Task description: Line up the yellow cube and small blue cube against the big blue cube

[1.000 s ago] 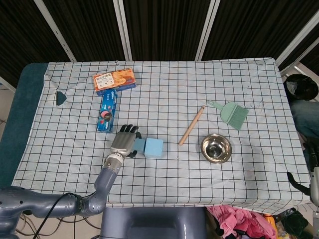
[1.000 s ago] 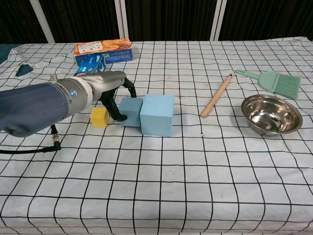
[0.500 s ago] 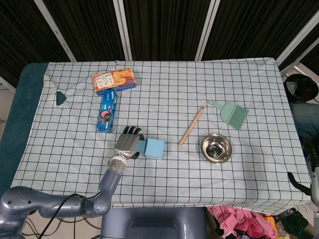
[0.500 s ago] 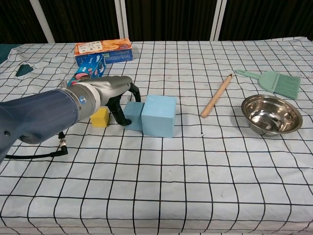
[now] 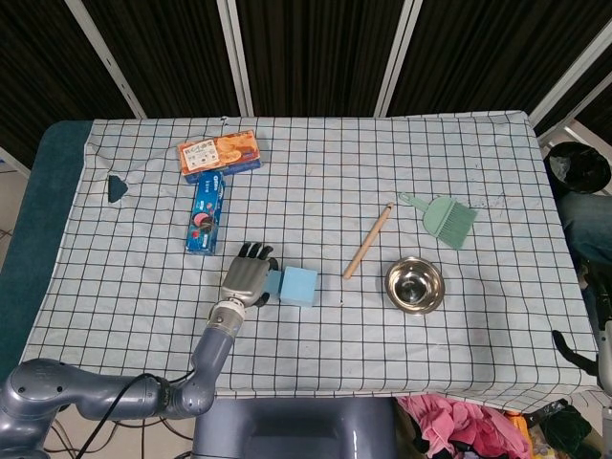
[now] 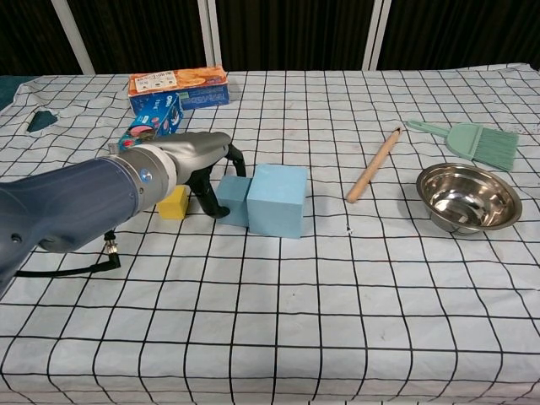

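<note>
The left hand [image 6: 202, 160] arches over the small blue cube [image 6: 233, 199], fingers down its left side; grip unclear. Big cube [image 6: 277, 200] touches it; yellow cube [image 6: 174, 202] sits just left.

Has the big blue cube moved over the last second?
Yes. In the chest view the big blue cube has slid slightly right along the checked cloth toward the steel bowl, pushed via the small blue cube by the left robot hand.

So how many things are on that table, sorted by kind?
Cubes: 3 (big blue cube, small blue cube, yellow cube)
Snack packs: 2 (cracker box, cookie pack)
Bowl: 1
Brush: 1
Wooden stick: 1
Total: 8
</note>
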`<action>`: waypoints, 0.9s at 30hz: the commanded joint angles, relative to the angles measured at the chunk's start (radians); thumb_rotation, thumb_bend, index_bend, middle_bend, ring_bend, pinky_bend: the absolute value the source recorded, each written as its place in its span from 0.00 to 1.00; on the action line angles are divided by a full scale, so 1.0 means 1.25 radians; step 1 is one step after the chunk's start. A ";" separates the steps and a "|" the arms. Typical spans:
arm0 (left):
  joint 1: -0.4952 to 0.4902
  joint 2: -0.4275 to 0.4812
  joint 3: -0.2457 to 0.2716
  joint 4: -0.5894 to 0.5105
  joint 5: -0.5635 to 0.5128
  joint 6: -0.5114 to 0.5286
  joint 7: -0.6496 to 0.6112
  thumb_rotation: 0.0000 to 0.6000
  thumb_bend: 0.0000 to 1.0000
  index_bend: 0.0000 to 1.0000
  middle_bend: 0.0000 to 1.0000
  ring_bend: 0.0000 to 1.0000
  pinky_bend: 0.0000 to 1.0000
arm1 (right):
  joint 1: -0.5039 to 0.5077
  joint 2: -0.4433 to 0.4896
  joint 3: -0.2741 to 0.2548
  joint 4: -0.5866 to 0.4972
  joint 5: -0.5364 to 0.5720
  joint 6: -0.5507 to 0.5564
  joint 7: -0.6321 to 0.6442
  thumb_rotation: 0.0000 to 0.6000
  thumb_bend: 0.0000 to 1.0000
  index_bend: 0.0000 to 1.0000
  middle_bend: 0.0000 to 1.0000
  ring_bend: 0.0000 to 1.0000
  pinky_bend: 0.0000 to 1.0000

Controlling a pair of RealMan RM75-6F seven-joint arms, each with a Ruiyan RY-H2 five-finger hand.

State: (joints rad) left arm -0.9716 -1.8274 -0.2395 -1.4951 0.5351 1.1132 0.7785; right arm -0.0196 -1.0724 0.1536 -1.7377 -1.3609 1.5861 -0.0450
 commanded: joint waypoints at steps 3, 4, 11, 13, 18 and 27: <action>0.000 -0.001 0.002 0.002 0.003 0.007 0.007 1.00 0.27 0.30 0.11 0.00 0.00 | 0.000 0.000 0.001 0.000 0.001 0.000 0.000 1.00 0.20 0.10 0.07 0.21 0.12; 0.001 -0.001 0.002 0.002 0.003 0.009 0.009 1.00 0.26 0.29 0.11 0.00 0.00 | 0.000 0.000 0.001 0.000 0.002 0.000 0.000 1.00 0.20 0.10 0.07 0.21 0.12; 0.001 0.001 0.002 -0.002 0.003 0.009 0.017 1.00 0.22 0.23 0.11 0.00 0.00 | 0.000 -0.001 0.002 -0.001 0.003 0.000 -0.002 1.00 0.20 0.10 0.07 0.21 0.12; 0.002 0.002 0.003 -0.006 0.006 0.009 0.016 1.00 0.21 0.22 0.10 0.00 0.00 | 0.000 -0.001 0.002 -0.002 0.004 0.001 -0.003 1.00 0.20 0.10 0.07 0.21 0.12; 0.008 0.023 0.006 -0.032 0.009 0.029 0.030 1.00 0.21 0.21 0.10 0.00 0.00 | -0.002 0.000 0.003 -0.003 0.005 0.002 -0.001 1.00 0.20 0.10 0.07 0.21 0.12; 0.059 0.125 0.030 -0.110 0.038 0.083 0.025 1.00 0.22 0.27 0.10 0.00 0.00 | -0.002 -0.001 0.003 -0.004 0.006 0.003 -0.006 1.00 0.20 0.10 0.07 0.21 0.12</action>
State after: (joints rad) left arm -0.9136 -1.6906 -0.2122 -1.6196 0.5771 1.2154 0.8197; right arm -0.0219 -1.0728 0.1573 -1.7421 -1.3534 1.5890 -0.0521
